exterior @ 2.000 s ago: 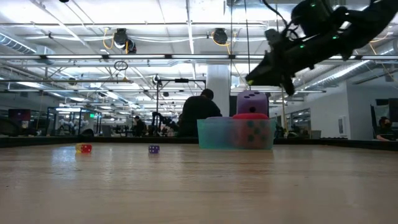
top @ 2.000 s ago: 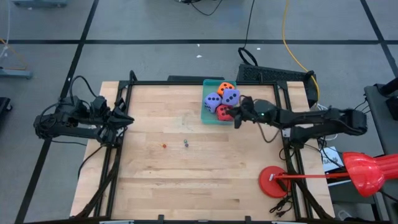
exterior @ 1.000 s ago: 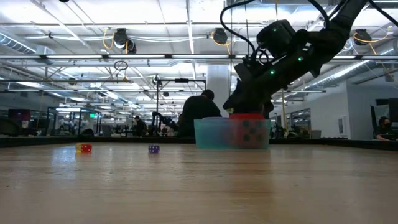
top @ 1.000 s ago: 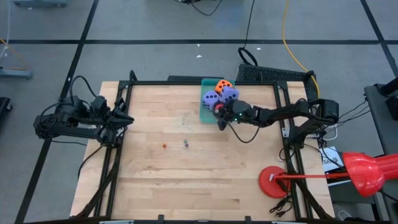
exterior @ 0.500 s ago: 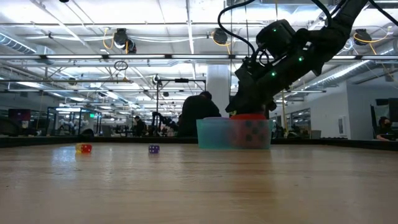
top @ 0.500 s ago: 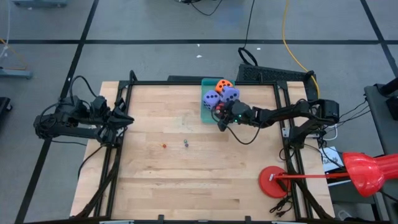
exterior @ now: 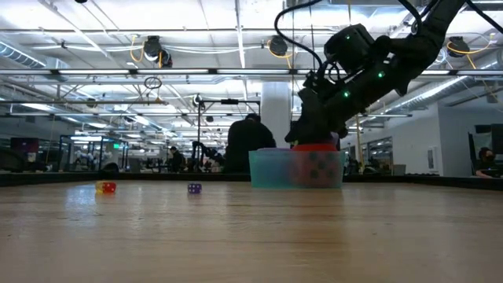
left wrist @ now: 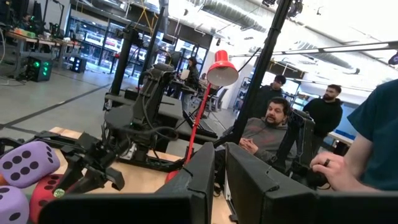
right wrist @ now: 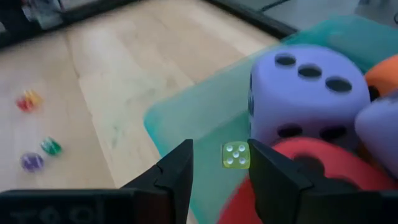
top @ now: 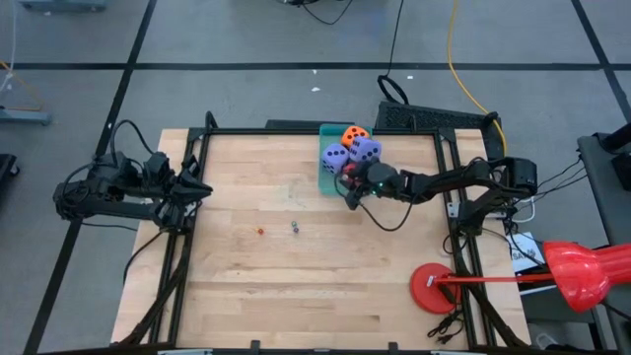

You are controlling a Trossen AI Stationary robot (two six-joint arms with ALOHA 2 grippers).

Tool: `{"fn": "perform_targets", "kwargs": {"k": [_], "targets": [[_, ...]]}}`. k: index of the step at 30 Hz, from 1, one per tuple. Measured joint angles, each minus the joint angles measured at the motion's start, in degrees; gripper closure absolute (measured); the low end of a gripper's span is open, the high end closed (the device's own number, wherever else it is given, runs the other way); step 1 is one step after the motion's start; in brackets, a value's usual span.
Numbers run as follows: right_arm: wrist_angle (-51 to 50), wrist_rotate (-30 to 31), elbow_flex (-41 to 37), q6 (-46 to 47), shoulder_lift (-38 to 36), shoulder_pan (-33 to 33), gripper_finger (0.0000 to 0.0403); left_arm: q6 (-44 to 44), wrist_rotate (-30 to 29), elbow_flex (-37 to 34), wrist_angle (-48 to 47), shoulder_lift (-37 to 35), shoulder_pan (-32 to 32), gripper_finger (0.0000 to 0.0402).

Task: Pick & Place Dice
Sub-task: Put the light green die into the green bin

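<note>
Wooden tabletop [top: 296, 286]: right pincer [right wrist: 219, 158] hangs over the teal tray [right wrist: 186, 112], with a tiny green die [right wrist: 236, 155] between its tips; whether it is gripped I cannot tell. If let go, the die may bounce off the 4 foam dice [right wrist: 305, 93] beyond the pincer and out of the tray. Left pincer [top: 200, 187] waits clenched, well apart.

Red die [top: 347, 174] mostly hidden under right gripper [top: 347, 189] in high view. Tiny dice on tabletop, well apart from that gripper [top: 294, 228], too small to read pips. Teal tray [right wrist: 186, 118] cut off by right wrist frame edge; orange die [right wrist: 382, 74] too. In left wrist view, purple die [left wrist: 25, 163] cut at edge.
</note>
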Motion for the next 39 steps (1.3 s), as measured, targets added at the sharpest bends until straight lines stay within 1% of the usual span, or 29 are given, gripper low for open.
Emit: {"fn": "perform_targets", "kwargs": {"k": [3, 7, 13, 18, 24, 30, 36, 39], "targets": [[-1.5, 0.0, 0.1, -2.9, -0.1, 0.1, 0.0261, 0.0, 0.0, 0.0, 0.0, 0.0, 0.0, 0.0355], [-1.0, 0.0, 0.1, -6.2, -0.1, 0.5, 0.0261, 0.0, 0.0, 0.0, 0.0, 0.0, 0.0, 0.0355], [-0.2, 0.0, 0.1, -6.8, 0.0, 0.8, 0.0261, 0.0, 0.0, 0.0, 0.0, 0.0, 0.0, 0.0355], [1.7, 0.2, 0.1, -9.1, 0.0, 1.7, 0.0261, 0.0, 0.0, 0.0, 0.0, 0.0, 0.0, 0.0355], [0.4, 0.4, 0.0, -12.2, 0.0, 1.8, 0.0261, 0.0, 0.0, 0.0, 0.0, 0.0, 0.0, 0.0355], [0.8, 5.8, 0.1, -17.0, 0.0, 1.9, 0.0261, 0.0, 0.0, 0.0, 0.0, 0.0, 0.0, 0.0355], [0.9, 6.3, 0.0, -17.8, 0.0, 2.0, 0.0261, 0.0, 0.0, 0.0, 0.0, 0.0, 0.0, 0.0355], [1.0, 9.1, 0.0, -19.7, 0.0, 2.1, 0.0261, 0.0, 0.0, 0.0, 0.0, 0.0, 0.0, 0.0355]]}}
